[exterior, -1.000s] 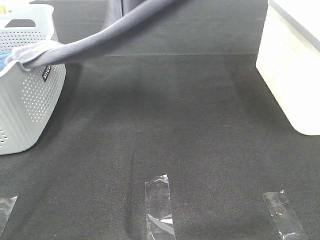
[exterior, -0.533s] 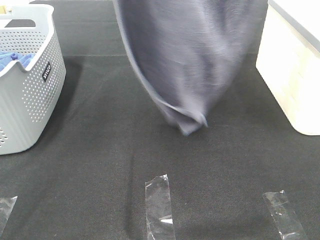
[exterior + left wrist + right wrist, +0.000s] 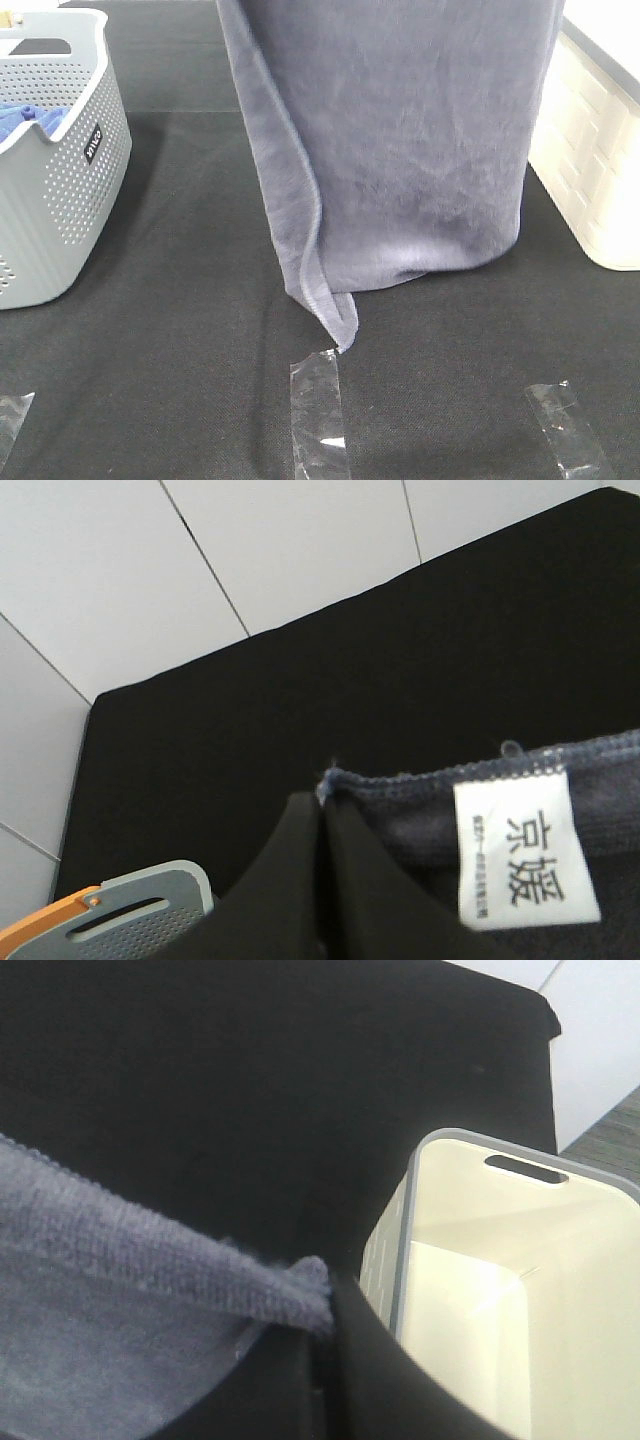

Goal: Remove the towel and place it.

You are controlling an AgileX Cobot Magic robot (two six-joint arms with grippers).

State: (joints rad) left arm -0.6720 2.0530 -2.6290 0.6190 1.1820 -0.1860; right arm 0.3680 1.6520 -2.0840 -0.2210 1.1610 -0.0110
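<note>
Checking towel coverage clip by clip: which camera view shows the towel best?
Exterior high: the towel hangs spread out, its whole width and lower edge visible. Left wrist shows only a hemmed corner with a white label; right wrist only a corner pinched in the right hand.

The towel (image 3: 400,150) is cut off above (upper hem outside high view).

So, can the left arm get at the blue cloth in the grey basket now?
Probably not yet: the left gripper is shut on a corner of the towel. The blue cloth lies uncovered in the basket, so only that grip is in the way.
</note>
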